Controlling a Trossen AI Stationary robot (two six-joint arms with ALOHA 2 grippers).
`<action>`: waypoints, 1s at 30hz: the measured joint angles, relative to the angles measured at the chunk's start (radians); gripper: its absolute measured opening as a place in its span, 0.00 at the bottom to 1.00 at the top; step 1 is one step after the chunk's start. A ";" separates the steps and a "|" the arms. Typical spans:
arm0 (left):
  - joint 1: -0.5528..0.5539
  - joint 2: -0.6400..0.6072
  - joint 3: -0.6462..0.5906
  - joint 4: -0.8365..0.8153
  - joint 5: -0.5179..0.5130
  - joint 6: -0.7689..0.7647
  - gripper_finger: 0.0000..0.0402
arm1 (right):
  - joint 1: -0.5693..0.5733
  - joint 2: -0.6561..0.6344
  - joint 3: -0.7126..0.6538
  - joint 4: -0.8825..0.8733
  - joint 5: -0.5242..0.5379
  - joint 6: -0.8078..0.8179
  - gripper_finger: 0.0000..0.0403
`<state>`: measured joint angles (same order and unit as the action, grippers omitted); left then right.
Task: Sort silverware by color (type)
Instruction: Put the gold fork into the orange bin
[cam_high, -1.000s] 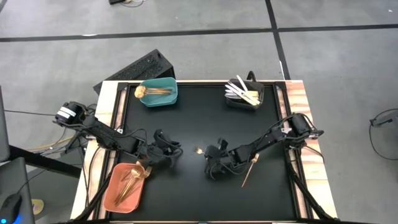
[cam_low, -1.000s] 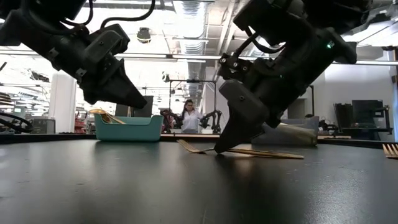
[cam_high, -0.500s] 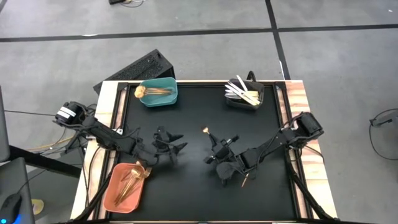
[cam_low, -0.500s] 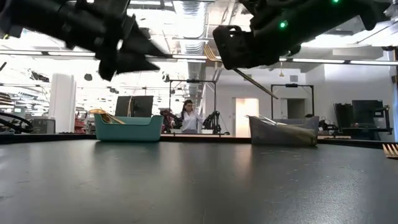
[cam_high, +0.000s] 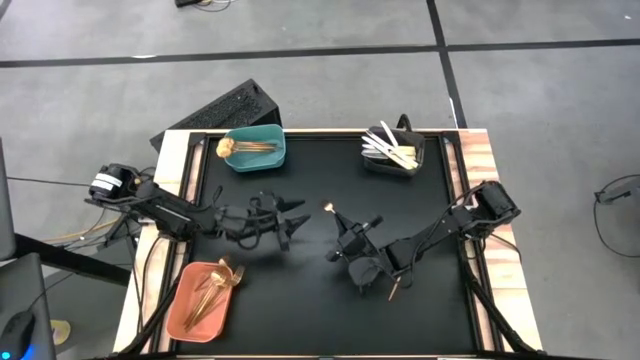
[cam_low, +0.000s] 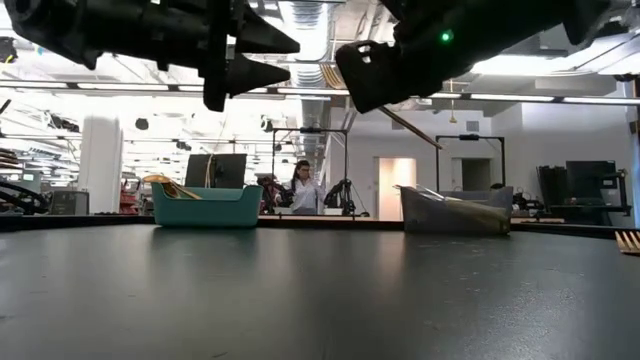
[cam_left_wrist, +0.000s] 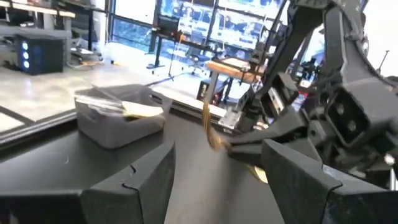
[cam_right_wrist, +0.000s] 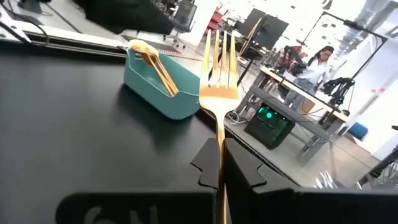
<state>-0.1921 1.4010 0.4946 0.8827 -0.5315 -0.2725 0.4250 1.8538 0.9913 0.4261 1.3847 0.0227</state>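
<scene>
My right gripper (cam_high: 347, 237) is clamped tight on a gold fork (cam_right_wrist: 218, 93), fingers closed around the handle just below the neck. In my right wrist view the fork stands straight out between my fingers, tines away from my wrist and toward the teal bin (cam_right_wrist: 163, 93) across the table. From above, its long axis runs on a diagonal: the tine end (cam_high: 327, 209) lies toward the far left, near the table's middle, and the tip of the handle (cam_high: 394, 295) pokes out from under my right arm toward the near right. In the low view the fork is well clear of the black table (cam_low: 320, 300), a slim slanted line (cam_low: 410, 128) below my right gripper.

My left gripper (cam_high: 290, 221) hovers above the table left of centre, fingers spread wide with nothing between them, pointing toward the right gripper. My left wrist view looks between the two dark fingers (cam_left_wrist: 134, 180) at the fork held upright in the other gripper.

The teal bin (cam_high: 255, 150) at the far left holds gold pieces, the black bin (cam_high: 394, 155) at the far right holds silver-white pieces, and the orange bin (cam_high: 205, 297) at the near left holds copper-toned pieces.
</scene>
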 joint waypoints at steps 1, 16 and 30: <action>0.004 0.000 0.000 0.009 0.002 0.003 0.56 | -0.004 0.000 0.000 0.012 -0.004 -0.016 0.07; 0.041 0.000 0.001 0.065 0.084 0.040 0.56 | -0.042 0.000 0.000 0.196 -0.149 -0.177 0.07; 0.094 0.000 0.002 0.053 0.089 0.052 0.43 | -0.042 0.000 0.000 0.227 -0.157 -0.236 0.07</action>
<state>-0.0977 1.4010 0.4961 0.9354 -0.4425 -0.2207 0.3832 1.8538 0.9913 0.6526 1.2274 -0.2134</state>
